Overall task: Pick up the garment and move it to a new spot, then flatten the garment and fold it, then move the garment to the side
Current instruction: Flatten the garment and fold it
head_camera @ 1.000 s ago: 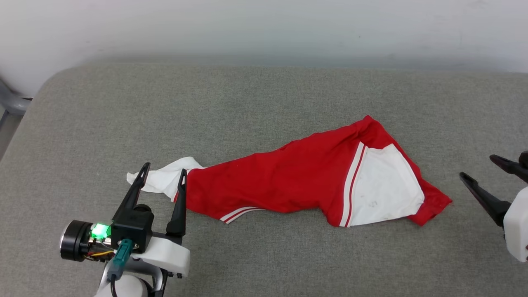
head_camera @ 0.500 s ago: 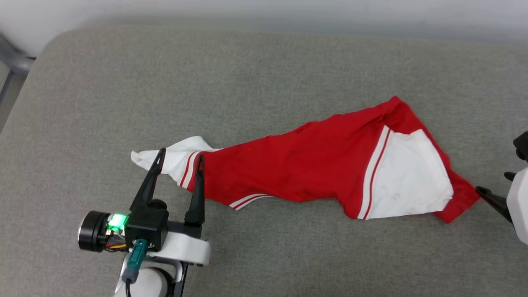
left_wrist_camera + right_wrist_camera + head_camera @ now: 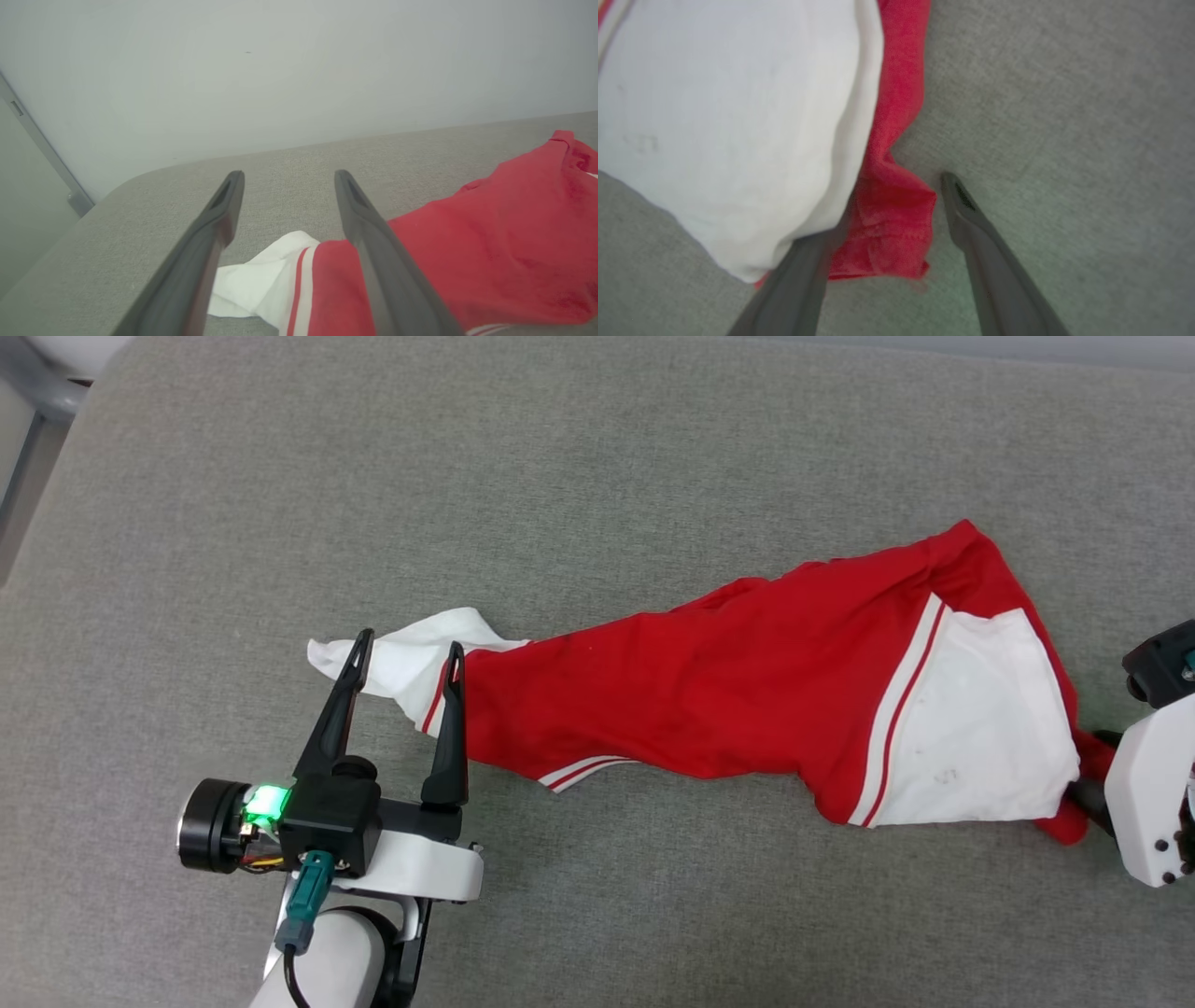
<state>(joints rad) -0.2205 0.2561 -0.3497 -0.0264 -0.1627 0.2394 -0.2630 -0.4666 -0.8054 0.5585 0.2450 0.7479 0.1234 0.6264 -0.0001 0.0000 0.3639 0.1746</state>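
Clearly the step in hand is the first pickup, and only the right tool is lined up for it. From the head view, the garment (image 3: 728, 700) lies drawn out long across the grey cushion (image 3: 597, 476), narrow at the left and broad at the right. The left gripper (image 3: 408, 649) stands spread wide, its two fingers either side of the white sleeve (image 3: 411, 663) at the left end. The right gripper (image 3: 1090, 767) sits at the near right end against the red hem, its fingers mostly hidden there.

From the left wrist view, the left gripper (image 3: 287, 179) is open, with the sleeve (image 3: 252, 284) and its red stripe between the fingers, low in the gap, and the pale wall (image 3: 299, 70) beyond. I judge it should drop lower before closing, so that it catches the cloth itself, not air.

From the right wrist view, the right gripper (image 3: 896, 200) is open too, bracketing the red corner (image 3: 892, 233) of the garment (image 3: 738, 116). One fingertip rests on bare cushion just right of the corner; the other is lost at the cloth's edge, and I cannot tell whether it lies over or under.

A good pickup likely means closing both before lifting, taking a full bite of cloth, and raising the ends together.
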